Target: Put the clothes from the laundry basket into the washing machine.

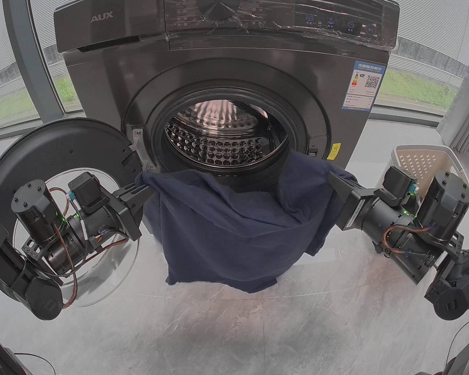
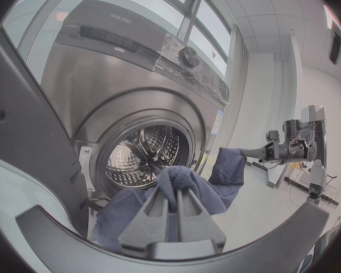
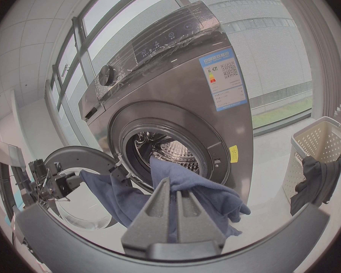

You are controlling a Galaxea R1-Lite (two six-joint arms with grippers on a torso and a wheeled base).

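Our jaws clench two ends of the navy garment, left gripper at eight o'clock and right gripper at four of the washing machine drum, and its bulk hanging outside at six could, we judge, drag it floorward.

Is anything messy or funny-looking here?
The navy garment hangs spread between the left gripper and the right gripper. It is in the air in front of the door opening of the washing machine, outside the drum. A dark garment flops over the rim of the laundry basket.
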